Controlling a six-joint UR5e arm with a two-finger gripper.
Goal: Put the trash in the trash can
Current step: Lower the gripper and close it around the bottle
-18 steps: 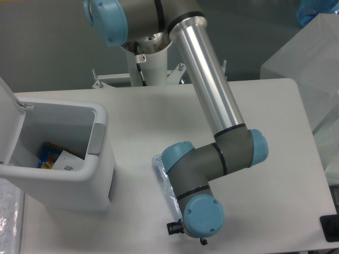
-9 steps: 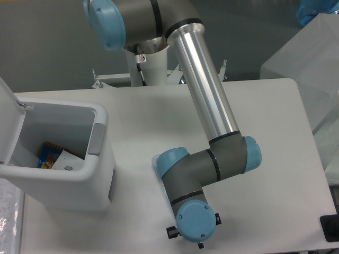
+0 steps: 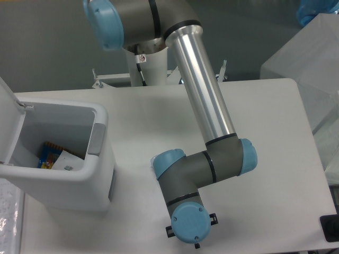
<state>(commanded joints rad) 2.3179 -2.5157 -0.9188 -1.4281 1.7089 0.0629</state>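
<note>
The trash can point(image 3: 101, 117) is a white bin at the table's left, with a grey handle panel point(image 3: 96, 139) and its lid point(image 3: 9, 119) standing open. A colourful packet point(image 3: 47, 155) and a white scrap point(image 3: 68, 160) lie inside. The arm's wrist point(image 3: 189, 223) hangs low over the table's front centre, where the trash lies. Only a thin sliver of clear plastic point(image 3: 152, 162) peeks out left of the blue joint cap point(image 3: 168, 161). The gripper sits under the wrist with its fingers hidden, so whether it holds anything does not show.
A translucent box point(image 3: 304, 58) stands at the back right, off the table's corner. A black object point(image 3: 331, 228) sits at the right front edge. Clear plastic sheeting point(image 3: 7, 211) lies left of the bin. The arm's white base post point(image 3: 151, 66) rises at the back.
The wrist and forearm have come down a little toward the table. They now cover the crushed clear bottle that showed beside the wrist a second ago.
</note>
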